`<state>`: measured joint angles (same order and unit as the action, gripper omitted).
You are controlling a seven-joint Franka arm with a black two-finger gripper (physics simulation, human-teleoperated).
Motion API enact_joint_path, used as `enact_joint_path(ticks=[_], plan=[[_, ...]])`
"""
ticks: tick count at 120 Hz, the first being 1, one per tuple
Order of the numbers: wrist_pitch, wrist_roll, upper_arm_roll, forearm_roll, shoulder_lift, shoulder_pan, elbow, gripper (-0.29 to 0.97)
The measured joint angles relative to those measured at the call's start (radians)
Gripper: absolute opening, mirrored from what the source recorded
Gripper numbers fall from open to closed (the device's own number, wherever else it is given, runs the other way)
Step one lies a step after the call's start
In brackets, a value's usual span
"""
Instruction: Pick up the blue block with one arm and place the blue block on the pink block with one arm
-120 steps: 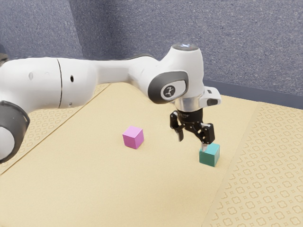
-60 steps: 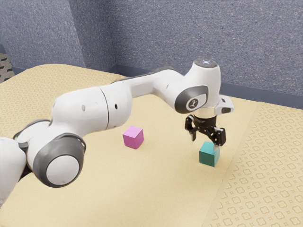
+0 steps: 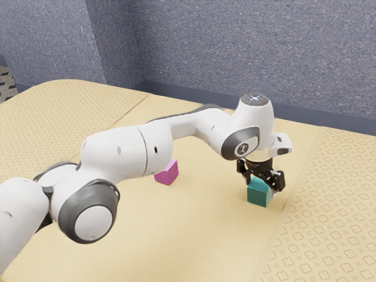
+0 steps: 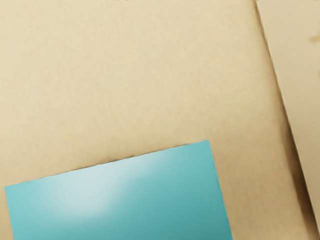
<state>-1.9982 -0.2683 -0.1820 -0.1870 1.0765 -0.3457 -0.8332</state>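
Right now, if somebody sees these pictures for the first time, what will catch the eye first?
First the big white arm, sweeping from the exterior view's left across the tan table. Its black gripper hangs open, low over the blue block, which looks teal. The pink block sits apart toward the exterior view's left, half hidden behind the arm.

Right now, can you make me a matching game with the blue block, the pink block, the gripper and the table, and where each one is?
Things:
1. blue block
2. pink block
3. gripper
4. table

Places:
A. partly hidden behind the arm
B. open, down low, straddling the top of a block
C. tan, underneath everything
D. sitting on the table, right below the gripper

Pairs: 1-D, 2-A, 3-B, 4-C.
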Motion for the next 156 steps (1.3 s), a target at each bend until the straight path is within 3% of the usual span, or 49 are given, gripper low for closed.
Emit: enact_joint_path(ticks=[30,51,72,106,127,156], plan=[[-0.025,0.014,0.006,0.011,0.013,0.005,-0.002,0.68],[-0.031,0.019,0.045,0.081,0.017,0.007,-0.003,0.68],[-0.035,0.024,0.048,0.107,0.022,0.005,-0.003,0.67],[-0.036,0.029,0.05,0.113,0.021,0.004,-0.003,0.42],[-0.03,0.029,0.051,0.107,0.014,0.006,-0.003,0.37],[0.064,0.024,0.049,0.09,-0.112,0.001,-0.004,0.31]])
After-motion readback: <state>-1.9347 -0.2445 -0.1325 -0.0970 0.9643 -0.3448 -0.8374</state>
